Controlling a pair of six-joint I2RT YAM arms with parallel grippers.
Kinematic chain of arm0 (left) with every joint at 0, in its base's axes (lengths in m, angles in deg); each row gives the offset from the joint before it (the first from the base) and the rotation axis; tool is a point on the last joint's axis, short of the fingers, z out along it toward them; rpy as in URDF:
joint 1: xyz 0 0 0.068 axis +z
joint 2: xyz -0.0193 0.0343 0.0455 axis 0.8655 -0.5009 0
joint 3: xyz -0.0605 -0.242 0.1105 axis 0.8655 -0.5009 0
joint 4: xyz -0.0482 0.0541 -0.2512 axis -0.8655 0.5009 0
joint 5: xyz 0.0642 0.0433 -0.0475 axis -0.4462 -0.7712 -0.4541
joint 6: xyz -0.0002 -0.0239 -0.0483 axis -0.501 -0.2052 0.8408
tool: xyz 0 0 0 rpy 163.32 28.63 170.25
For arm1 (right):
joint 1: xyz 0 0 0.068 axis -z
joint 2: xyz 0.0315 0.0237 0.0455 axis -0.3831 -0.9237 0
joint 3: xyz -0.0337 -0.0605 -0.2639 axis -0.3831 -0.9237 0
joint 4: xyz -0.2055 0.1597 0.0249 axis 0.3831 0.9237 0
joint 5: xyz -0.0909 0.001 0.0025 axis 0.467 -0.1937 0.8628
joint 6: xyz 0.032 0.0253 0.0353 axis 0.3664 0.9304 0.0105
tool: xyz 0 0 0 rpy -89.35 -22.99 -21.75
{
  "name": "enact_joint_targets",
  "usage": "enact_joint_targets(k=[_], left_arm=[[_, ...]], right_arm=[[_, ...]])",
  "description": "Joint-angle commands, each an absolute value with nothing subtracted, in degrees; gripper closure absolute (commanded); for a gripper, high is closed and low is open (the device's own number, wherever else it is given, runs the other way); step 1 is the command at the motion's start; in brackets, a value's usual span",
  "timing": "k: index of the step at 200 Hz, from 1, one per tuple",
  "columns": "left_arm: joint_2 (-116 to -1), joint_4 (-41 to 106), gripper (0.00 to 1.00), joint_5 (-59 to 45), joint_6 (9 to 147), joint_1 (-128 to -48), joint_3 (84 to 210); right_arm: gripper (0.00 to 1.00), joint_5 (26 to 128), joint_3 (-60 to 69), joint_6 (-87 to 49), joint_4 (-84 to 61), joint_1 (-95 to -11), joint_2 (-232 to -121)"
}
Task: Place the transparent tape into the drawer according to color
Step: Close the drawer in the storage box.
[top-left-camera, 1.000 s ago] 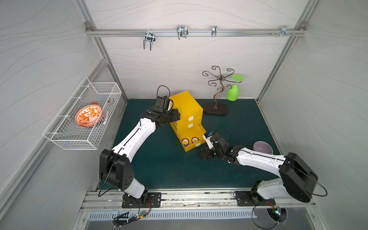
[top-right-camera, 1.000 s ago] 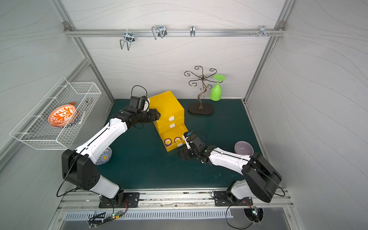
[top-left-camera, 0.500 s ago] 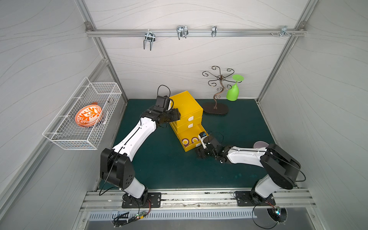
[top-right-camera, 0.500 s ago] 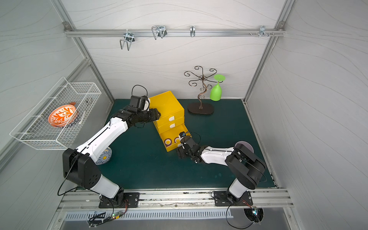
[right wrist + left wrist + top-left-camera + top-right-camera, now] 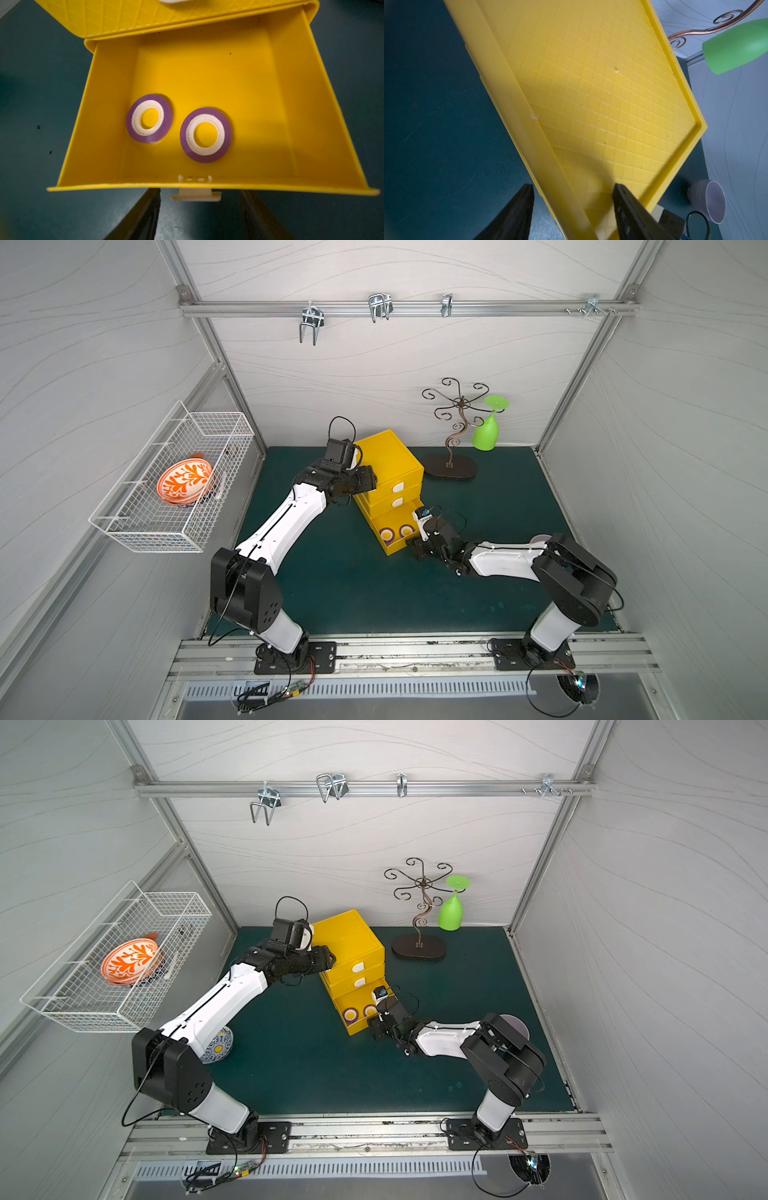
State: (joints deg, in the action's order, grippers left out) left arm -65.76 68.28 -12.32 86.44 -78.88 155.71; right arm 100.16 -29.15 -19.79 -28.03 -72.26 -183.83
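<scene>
The yellow box (image 5: 390,456) stands at the back middle of the green mat, its bottom drawer (image 5: 395,549) pulled out. Two purple tape rolls (image 5: 168,122) (image 5: 227,135) with white cores lie flat inside it, also seen in both top views (image 5: 387,534) (image 5: 351,1015). My right gripper (image 5: 199,191) is open at the drawer front, with the white tab handle (image 5: 195,196) between its fingers and a gap on each side. My left gripper (image 5: 573,186) is open astride the box's top edge: one finger is over the lid, the other beside the wall. No other tape shows.
A wire basket (image 5: 137,526) on the left wall holds an orange patterned bowl (image 5: 185,481). A metal curl stand (image 5: 451,466) with a green glass (image 5: 485,435) stands to the right of the box. A grey-purple bowl (image 5: 540,538) sits behind the right arm, and a blue patterned bowl (image 5: 218,1048) under the left arm.
My right gripper has moved in to the drawer front and its jaws have narrowed around the handle; the right elbow has shifted. The left arm and the box are unchanged.
</scene>
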Motion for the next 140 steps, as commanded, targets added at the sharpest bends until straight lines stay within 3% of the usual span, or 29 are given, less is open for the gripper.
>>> enact_joint_targets(k=[1,140], left_arm=[[-67.6,70.5,0.36,-12.2,85.4,-78.4,157.3],[-67.5,71.0,0.37,-10.7,85.3,-78.4,156.6]], right_arm=[[0.37,100.3,-27.0,-20.6,-31.2,-71.9,-185.0],[0.38,99.4,-20.5,-21.9,-34.4,-70.7,-191.5]])
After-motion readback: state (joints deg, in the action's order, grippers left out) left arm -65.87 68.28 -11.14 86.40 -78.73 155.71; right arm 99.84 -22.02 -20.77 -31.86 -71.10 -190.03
